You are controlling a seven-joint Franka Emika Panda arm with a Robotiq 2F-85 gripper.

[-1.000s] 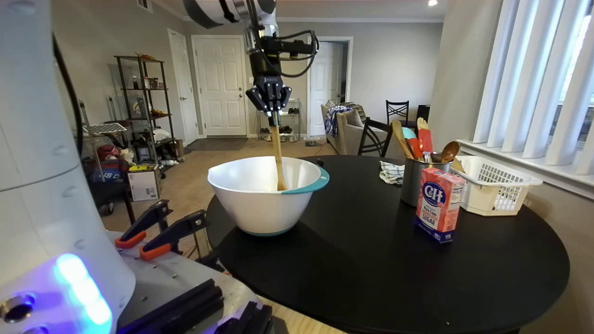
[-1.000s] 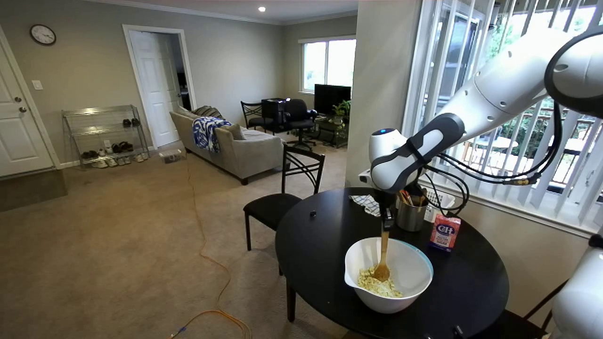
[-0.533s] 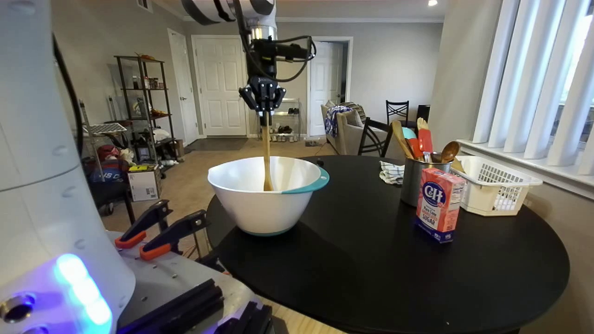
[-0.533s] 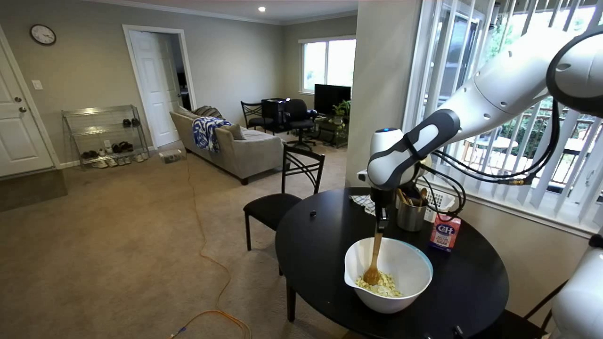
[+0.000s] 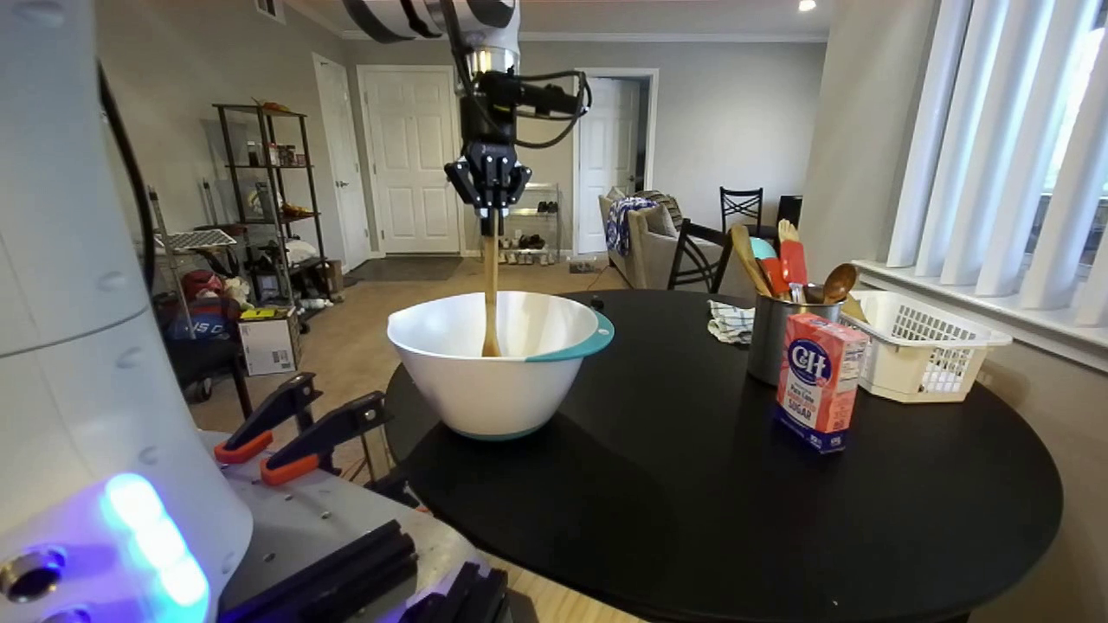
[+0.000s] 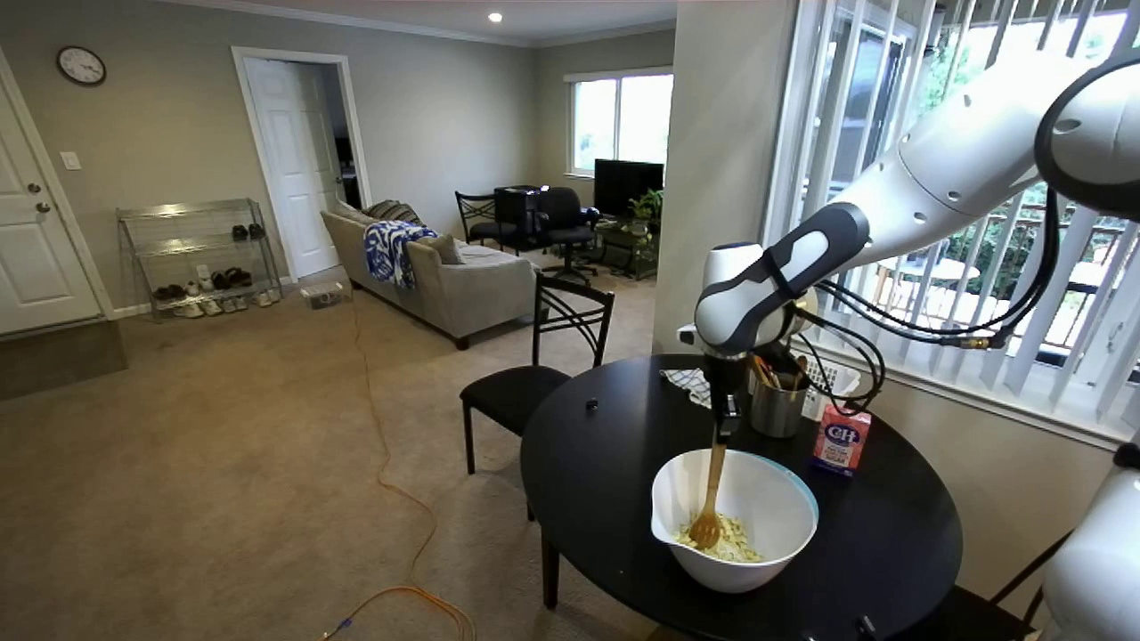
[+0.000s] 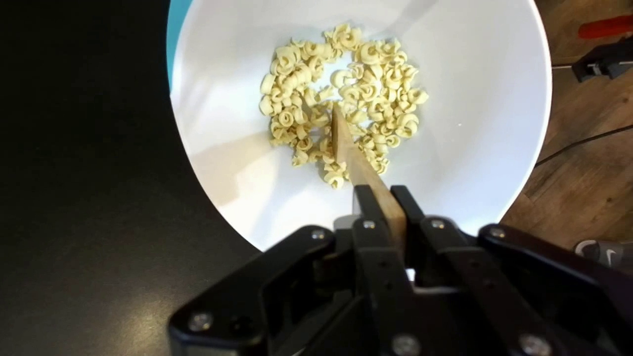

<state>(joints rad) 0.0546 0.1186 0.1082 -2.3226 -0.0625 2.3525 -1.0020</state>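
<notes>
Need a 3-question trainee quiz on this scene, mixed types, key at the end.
1. True or false: the tool grips the spoon, whose head points down into the bowl.

2. Fill in the blank: the bowl holds loose, curled pieces of ____.

3. Multiple choice: where does the sugar stand?
A. in the basket
B. on the table
C. in the bowl

Key:
1. True
2. pasta
3. B
</notes>
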